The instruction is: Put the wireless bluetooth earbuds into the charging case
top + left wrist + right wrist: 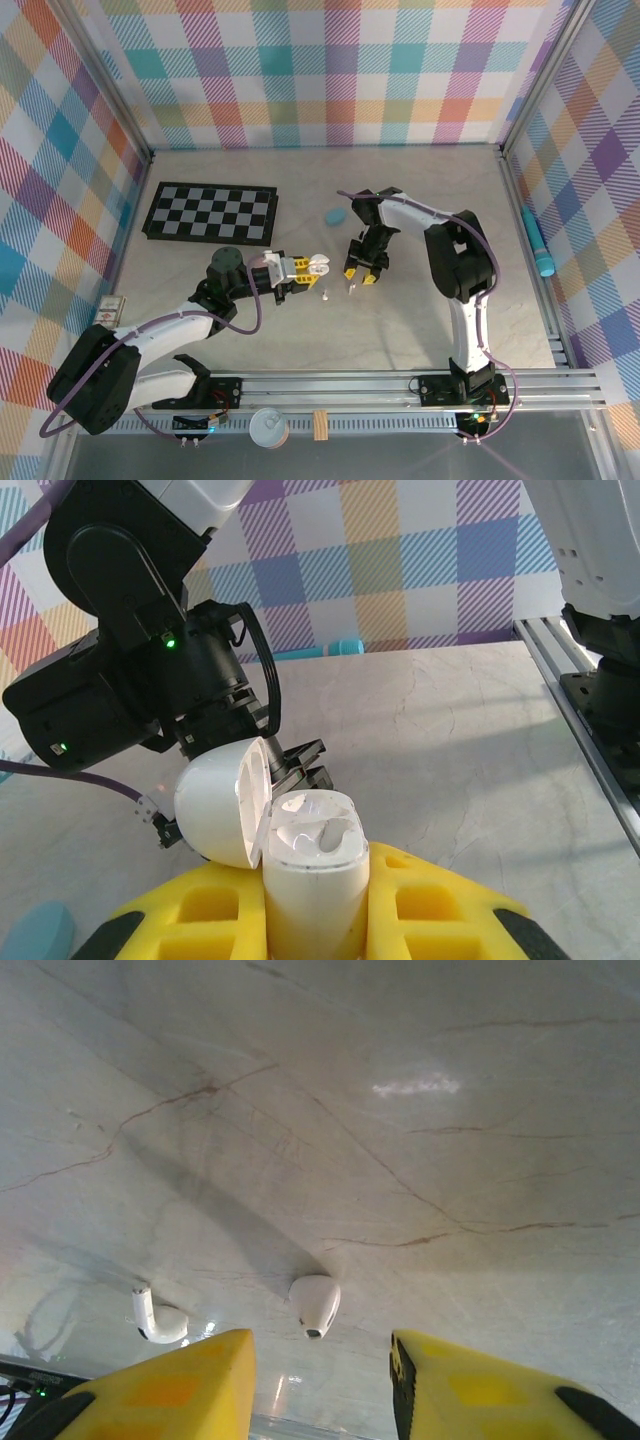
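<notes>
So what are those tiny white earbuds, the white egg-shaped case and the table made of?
The tiny white earbud and its stemmed twin look like hard glossy plastic: smooth, with bright glints. The white oval charging case looks the same, smooth with a soft sheen. The pale veined table looks like polished marble, maybe printed laminate; it mirrors light.

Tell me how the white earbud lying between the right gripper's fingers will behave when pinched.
The earbud looks glossy and rounded, so it may squirt out when the right gripper pinches. It is tiny, so probably light and easily nudged. On the smooth table it could slide or roll if touched off-centre.
</notes>
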Action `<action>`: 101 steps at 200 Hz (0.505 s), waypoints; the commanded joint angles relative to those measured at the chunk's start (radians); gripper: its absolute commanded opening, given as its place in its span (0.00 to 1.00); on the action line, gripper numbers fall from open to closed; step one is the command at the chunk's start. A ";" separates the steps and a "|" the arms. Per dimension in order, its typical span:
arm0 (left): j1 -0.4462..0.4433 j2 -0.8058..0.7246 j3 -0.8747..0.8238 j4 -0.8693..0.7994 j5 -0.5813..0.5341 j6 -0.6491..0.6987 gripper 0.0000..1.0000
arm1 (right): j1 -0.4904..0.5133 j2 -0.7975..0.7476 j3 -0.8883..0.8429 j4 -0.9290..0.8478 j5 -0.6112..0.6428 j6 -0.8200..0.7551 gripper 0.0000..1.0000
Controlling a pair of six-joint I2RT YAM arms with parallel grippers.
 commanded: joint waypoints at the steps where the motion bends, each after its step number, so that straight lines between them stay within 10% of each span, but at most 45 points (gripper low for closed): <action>1: 0.012 -0.003 0.012 0.016 0.029 0.029 0.01 | 0.011 0.026 0.024 -0.023 -0.025 0.019 0.38; 101: 0.012 -0.024 0.011 0.005 0.034 0.027 0.01 | 0.022 0.061 0.001 0.039 -0.019 0.055 0.28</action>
